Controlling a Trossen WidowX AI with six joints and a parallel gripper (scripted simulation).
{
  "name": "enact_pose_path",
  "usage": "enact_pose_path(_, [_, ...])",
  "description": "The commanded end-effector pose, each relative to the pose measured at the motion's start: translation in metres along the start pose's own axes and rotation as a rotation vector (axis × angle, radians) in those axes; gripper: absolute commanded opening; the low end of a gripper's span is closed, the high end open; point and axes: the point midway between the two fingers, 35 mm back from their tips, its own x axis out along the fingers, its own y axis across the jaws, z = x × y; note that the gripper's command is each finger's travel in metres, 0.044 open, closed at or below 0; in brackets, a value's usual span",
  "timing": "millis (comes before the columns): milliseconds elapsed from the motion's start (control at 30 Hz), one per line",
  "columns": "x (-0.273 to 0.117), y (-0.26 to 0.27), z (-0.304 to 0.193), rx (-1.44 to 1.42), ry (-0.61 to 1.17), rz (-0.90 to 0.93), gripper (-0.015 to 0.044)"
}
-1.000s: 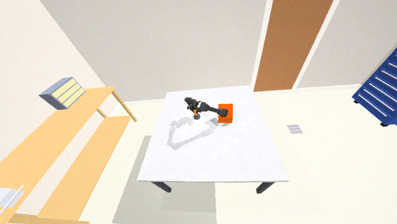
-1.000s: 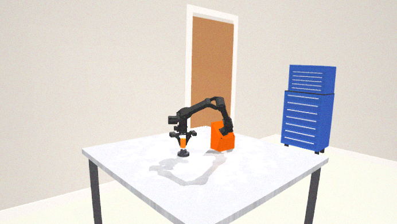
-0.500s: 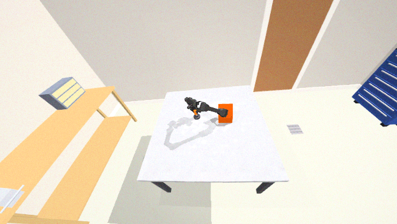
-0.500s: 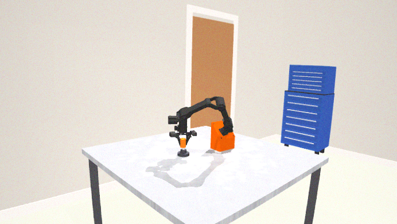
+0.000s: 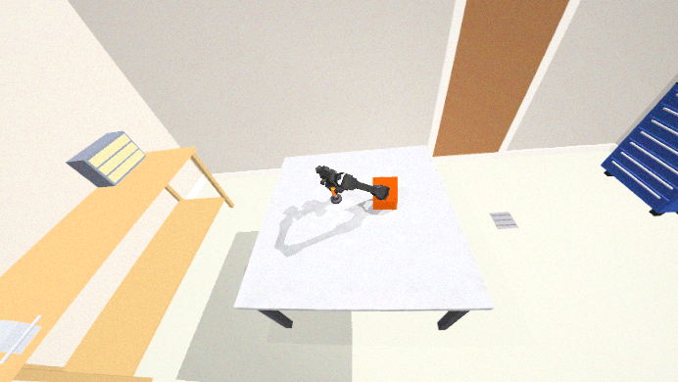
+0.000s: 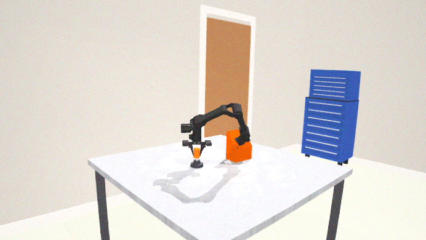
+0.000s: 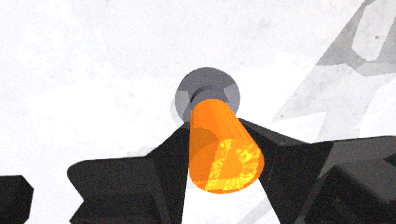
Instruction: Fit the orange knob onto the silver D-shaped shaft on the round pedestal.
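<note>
Knob: the orange knob (image 5: 334,193) (image 6: 196,153) (image 7: 225,150) is in my gripper (image 5: 333,190) (image 6: 196,154) (image 7: 214,122), its black fingers closed on either side of it. It stands roughly upright above the round pedestal (image 5: 336,200) (image 6: 196,165) (image 7: 207,77), with a narrow pale gap or sliver between the two in the exterior view. Not seated on the pedestal.

Shape and surface: knob is a tall cylinder, its side finely ribbed in the wrist view. Round top face carries mottled yellow patches; a straight edge divides the speckled part from plain orange. Pedestal is dark grey, a smooth low disc with a narrower raised middle. My arm (image 5: 360,186) (image 6: 212,115) is matte black and arches over from a faceted orange housing (image 5: 385,182) (image 6: 234,154). Table (image 5: 367,269) (image 6: 215,191) (image 7: 75,50) has a whitish, faintly mottled top, with my angular grey shadow across it.

Hard to read: knob's underside and hole are hidden. The pale sliver may be shaft; too small to tell. Shaft's flat side cannot be made out, nor whether the flats line up. Wrist view cuts off the outer parts of my gripper.
</note>
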Motion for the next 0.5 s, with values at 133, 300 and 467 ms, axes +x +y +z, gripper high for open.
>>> enact_pose_path(133, [0.0023,-0.0024,0.0025,0.011,0.002,0.0,0.0])
enact_pose_path(300, [0.0023,-0.0017,0.0022,0.011,0.002,0.0,0.0])
enact_pose_path(467, [0.0028,-0.001,0.0017,0.011,0.002,0.0,0.0])
